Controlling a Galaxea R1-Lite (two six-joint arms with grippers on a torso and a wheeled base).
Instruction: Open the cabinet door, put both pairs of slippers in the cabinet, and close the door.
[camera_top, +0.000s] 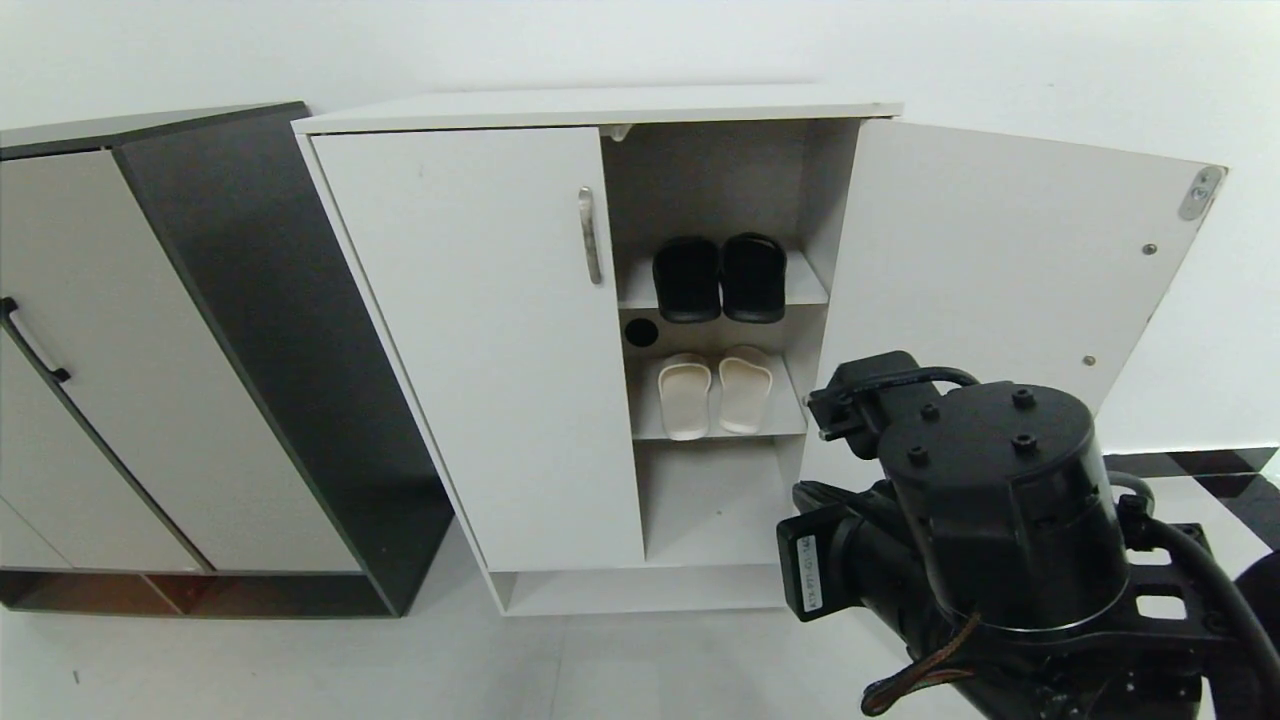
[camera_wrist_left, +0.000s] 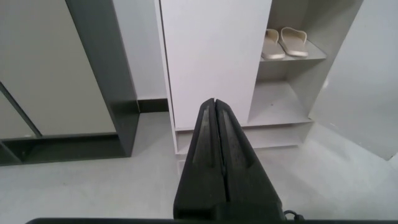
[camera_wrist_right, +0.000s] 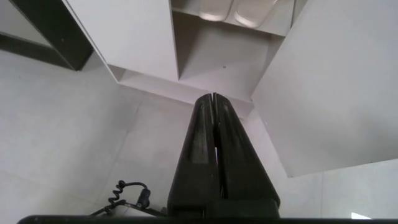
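Note:
The white cabinet (camera_top: 470, 340) stands with its right door (camera_top: 1000, 270) swung wide open and its left door shut. Black slippers (camera_top: 718, 277) sit on the upper shelf, beige slippers (camera_top: 714, 393) on the shelf below; the beige slippers (camera_wrist_left: 285, 42) and their heels (camera_wrist_right: 236, 9) also show in the wrist views. My left gripper (camera_wrist_left: 215, 106) is shut and empty, held low over the floor before the shut left door. My right gripper (camera_wrist_right: 214, 102) is shut and empty, low near the cabinet's base (camera_wrist_right: 186, 87), beside the open door (camera_wrist_right: 336, 87).
A grey and dark cabinet (camera_top: 150, 350) stands to the left, with a gap between it and the white one. Light floor tiles (camera_top: 300, 660) spread in front. A metal handle (camera_top: 590, 235) is on the shut left door. A white wall lies behind.

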